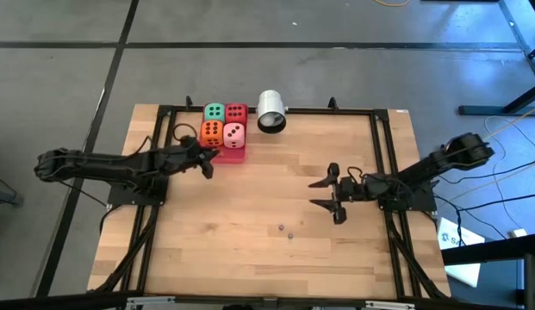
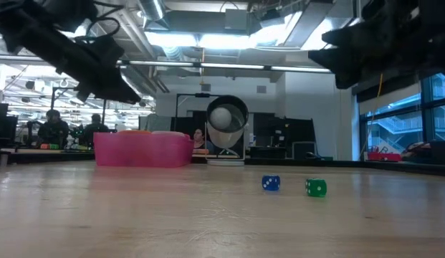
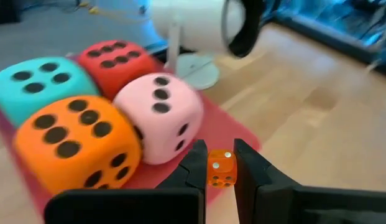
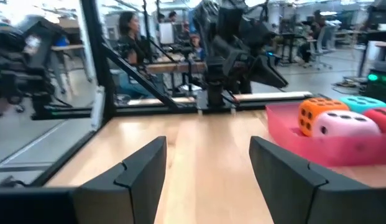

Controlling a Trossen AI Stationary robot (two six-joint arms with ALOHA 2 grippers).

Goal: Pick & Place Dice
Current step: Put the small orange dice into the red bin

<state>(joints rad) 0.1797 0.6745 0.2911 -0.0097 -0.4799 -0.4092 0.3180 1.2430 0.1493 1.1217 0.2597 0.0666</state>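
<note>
The left gripper (image 3: 220,171) hangs right beside the pink tray (image 1: 233,157) near the far edge of the worktop (image 1: 267,250), and it is pinched narrow on a tiny orange die (image 3: 221,170), held between the fingertips. Inside the tray sit 4 big soft dice, packed 2 by 2: the green die (image 1: 214,112) and the red die (image 1: 236,112) at the back, the orange die (image 1: 212,133) and the pink die (image 1: 235,134) in front. The pink one shows 3 pips toward the wrist camera. A white cylinder (image 1: 271,111) on a stand is just beside the tray, on its right.

By my reading, this is the carry-and-place step: the small die is lifted and nearly over the tray's bare red rim, beside the pink die. The next move calls for easing a little further over the tray and parting the fingers, with care that the die lands on the narrow free strip and does not bounce off the soft cubes onto the worktop.

Out in the middle of the worktop, a small blue die (image 2: 271,183) and a small green die (image 2: 316,188) lie close together, not yet picked.

The right gripper (image 1: 334,194) waits over the right half of the worktop, jaws spread wide with nothing between them, pointing toward the tray. People sit at desks in the room beyond.
</note>
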